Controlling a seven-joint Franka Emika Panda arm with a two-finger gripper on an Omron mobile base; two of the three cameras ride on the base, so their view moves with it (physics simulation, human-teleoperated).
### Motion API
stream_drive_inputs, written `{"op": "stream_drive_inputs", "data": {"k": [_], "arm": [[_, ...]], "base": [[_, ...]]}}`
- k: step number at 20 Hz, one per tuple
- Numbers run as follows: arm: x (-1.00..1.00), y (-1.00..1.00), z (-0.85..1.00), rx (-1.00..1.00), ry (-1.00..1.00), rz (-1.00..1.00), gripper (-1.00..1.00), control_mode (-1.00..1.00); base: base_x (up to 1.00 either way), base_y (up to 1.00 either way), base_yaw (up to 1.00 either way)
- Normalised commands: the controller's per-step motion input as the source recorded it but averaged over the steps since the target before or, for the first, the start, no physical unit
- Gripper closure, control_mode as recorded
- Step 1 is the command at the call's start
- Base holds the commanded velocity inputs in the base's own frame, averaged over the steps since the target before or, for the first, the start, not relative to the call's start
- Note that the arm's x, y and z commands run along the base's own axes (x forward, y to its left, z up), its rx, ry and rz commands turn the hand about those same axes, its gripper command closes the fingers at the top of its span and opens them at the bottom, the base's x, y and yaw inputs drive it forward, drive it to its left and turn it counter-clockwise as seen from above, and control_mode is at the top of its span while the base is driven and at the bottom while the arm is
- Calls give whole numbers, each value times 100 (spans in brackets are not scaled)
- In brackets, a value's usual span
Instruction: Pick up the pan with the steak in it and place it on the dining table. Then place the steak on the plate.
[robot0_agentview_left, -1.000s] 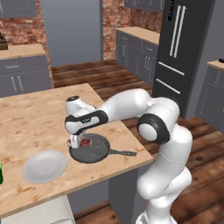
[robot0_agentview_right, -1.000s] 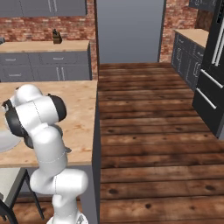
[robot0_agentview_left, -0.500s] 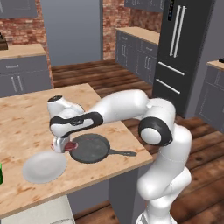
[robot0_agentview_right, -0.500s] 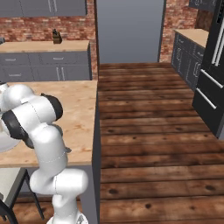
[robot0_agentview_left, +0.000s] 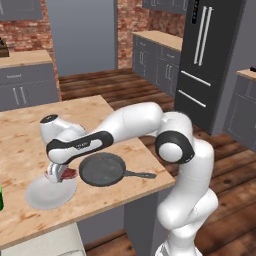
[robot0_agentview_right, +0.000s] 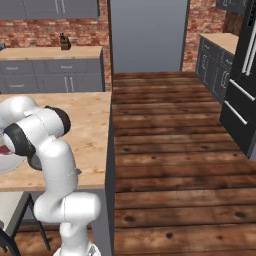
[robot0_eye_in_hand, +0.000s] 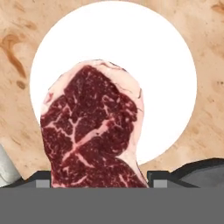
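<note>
My gripper (robot0_agentview_left: 59, 173) is shut on the steak (robot0_agentview_left: 65, 174), a red slab with white marbling, and holds it just above the near-right part of the pale plate (robot0_agentview_left: 46, 195). In the hand view the steak (robot0_eye_in_hand: 92, 131) hangs between the fingers over the white plate (robot0_eye_in_hand: 148, 61). The dark pan (robot0_agentview_left: 102, 169) lies empty on the dining table (robot0_agentview_left: 25, 145) right of the plate, its handle pointing right toward the table's edge. In the right base view the steak (robot0_agentview_right: 4, 149) and the plate (robot0_agentview_right: 7, 163) peek out at the left edge, behind my arm.
A green object (robot0_agentview_left: 1, 198) stands at the left edge near the plate. The table's front edge runs close below the plate and pan. Grey wall counters (robot0_agentview_left: 25, 75) and a dark fridge (robot0_agentview_left: 207, 60) stand beyond the wooden floor.
The hand has swung left from above the pan to above the plate, taking the steak with it. The pan stays on the table, now empty.
</note>
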Motion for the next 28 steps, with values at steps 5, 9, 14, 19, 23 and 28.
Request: {"op": "stream_drive_inputs", "data": {"k": [5,9,14,19,23,28], "arm": [[-7,12,-15,3,0,0,100,-100],[-7,21,-27,3,0,0,100,-100],[1,24,-25,2,-4,-1,100,-100],[4,28,-20,0,-7,-4,100,-100],[1,25,-13,-1,-7,-4,-100,-100],[0,2,16,5,-4,-5,-100,-100]], "base": [[0,0,0],[0,0,0],[0,0,0],[0,0,0],[0,0,0],[0,0,0]]}}
